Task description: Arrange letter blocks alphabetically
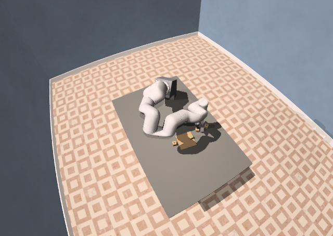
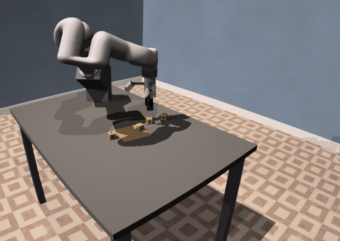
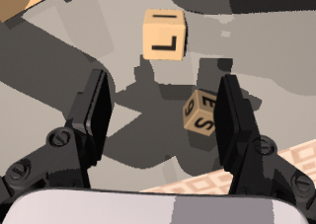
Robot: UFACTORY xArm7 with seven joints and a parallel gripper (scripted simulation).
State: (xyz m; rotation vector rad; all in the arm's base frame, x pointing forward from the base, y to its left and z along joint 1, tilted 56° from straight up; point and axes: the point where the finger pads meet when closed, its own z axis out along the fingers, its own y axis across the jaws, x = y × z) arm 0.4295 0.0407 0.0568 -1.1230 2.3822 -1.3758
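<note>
Worktop [image 1: 161,174] [image 2: 164,178] [image 3: 272,46]: we have the base at one short edge and the work between the two long edges, in the half farther from the base.
Arm [image 1: 176,120] [image 2: 132,50]: reaches toward the long edge by the pale blue wall [image 1: 268,35] [image 2: 241,41].
Mat [image 1: 188,144] [image 2: 134,137] [image 3: 12,4]: flat, inward from that edge; it looks thin, so we should keep fingertips from catching it.
Gripper [image 1: 199,125] [image 2: 149,106] [image 3: 163,91]: fingers apart, part-way, nothing between them, above the worktop.
Green-marked block [image 1: 190,134] [image 2: 139,127]: on the mat, toward the blue-wall edge; we cannot read its top.
Outlying block [image 1: 174,143] [image 2: 111,135]: off the mat, on the side facing the opposite long edge; top unreadable to us.
L block [image 1: 197,129] [image 2: 149,120] [image 3: 164,34]: between the mat and the blue-wall edge. We judge it light, stiff and sturdy, perhaps smooth; we would pinch opposite upright sides, low and square.
S-and-E block [image 1: 206,125] [image 2: 163,116] [image 3: 198,112]: closest to the blue-wall edge, turned askew to the fingers; we would match its angle first, lest it twist.
</note>
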